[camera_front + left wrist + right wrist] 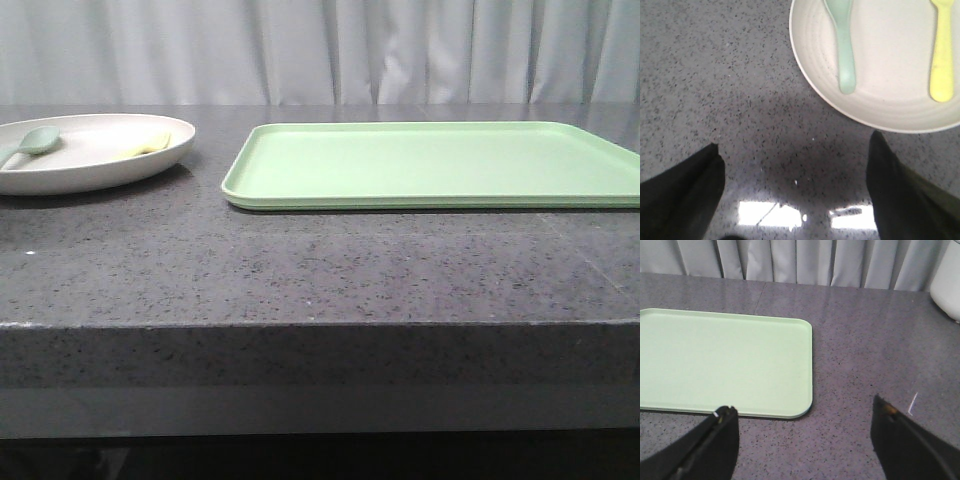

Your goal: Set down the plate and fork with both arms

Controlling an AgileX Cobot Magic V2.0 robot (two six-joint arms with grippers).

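Note:
The cream plate (70, 165) sits at the far left of the dark table. In it lie the pale-yellow fork (145, 148) and a grey-green spoon (32, 143). In the left wrist view the plate (880, 107) shows with the fork (942, 55) and spoon (844, 45) inside. My left gripper (796, 150) is open and empty over bare table just short of the plate's rim. My right gripper (802, 410) is open and empty over the table beside a corner of the light-green tray (715, 360). Neither gripper shows in the front view.
The light-green tray (430, 165) lies flat at the middle and right of the table. A white rounded object (947, 282) stands at the table's edge in the right wrist view. Grey curtains hang behind the table.

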